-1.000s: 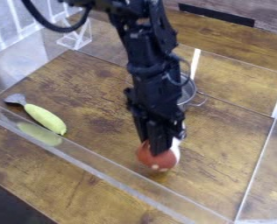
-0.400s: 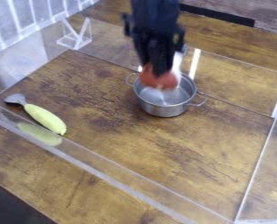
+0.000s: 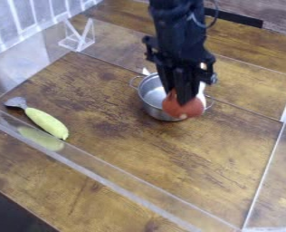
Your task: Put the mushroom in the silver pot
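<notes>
While the arm hangs nearly straight down over the far half of the bench (image 3: 121, 136), the pincer (image 3: 183, 101) is clamped on the mushroom (image 3: 182, 107), with the dark fingers pressed against the top of the red-brown cap and a pale spot showing at its lower edge. The mushroom is carried at the near right rim of the silver pot (image 3: 160, 95), overlapping that rim in this view; whether it is already inside the pot's mouth or hangs just in front of it cannot be told from a single angle.

Change since the earlier views: a second ago the mushroom was held low, close to the near edge of the bench and well apart from the pot. It has since been lifted and carried back to the pot. The transport step therefore appears complete, and the remaining steps are judged to be centring the mushroom over the opening, lowering it and releasing it. A release at the rim could let the mushroom roll off onto the bench.

Count of items:
- one mushroom
- one silver pot
- one yellow-green banana-like toy (image 3: 45, 122), lying at the left, well apart from the pot
- one clear stand (image 3: 75, 34) at the far left corner
</notes>
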Motion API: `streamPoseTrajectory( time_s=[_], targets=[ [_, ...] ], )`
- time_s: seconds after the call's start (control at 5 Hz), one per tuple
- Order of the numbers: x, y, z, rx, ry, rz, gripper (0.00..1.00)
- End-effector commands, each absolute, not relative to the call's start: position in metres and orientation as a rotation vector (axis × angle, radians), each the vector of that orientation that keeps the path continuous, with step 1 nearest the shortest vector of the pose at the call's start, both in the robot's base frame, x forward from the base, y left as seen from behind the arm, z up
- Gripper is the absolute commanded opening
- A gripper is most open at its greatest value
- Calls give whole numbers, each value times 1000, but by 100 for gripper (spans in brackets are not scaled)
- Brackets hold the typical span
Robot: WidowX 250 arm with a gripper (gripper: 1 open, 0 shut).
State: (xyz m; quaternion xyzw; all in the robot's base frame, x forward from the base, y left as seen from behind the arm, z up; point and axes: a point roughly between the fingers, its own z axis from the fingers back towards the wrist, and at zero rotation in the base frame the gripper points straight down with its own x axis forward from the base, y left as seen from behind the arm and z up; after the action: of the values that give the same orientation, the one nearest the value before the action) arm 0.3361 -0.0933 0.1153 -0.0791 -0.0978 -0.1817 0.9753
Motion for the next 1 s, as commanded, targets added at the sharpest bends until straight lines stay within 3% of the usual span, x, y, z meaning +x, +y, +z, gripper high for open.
streamPoseTrajectory(
  time_s=[0.0,0.4,0.8],
  targets=[
    [339,-93,161,-161,-308,-360,0],
    [351,-72,162,-156,-337,-328,0],
    [337,-57,157,-164,-360,-369,0]
  ],
)
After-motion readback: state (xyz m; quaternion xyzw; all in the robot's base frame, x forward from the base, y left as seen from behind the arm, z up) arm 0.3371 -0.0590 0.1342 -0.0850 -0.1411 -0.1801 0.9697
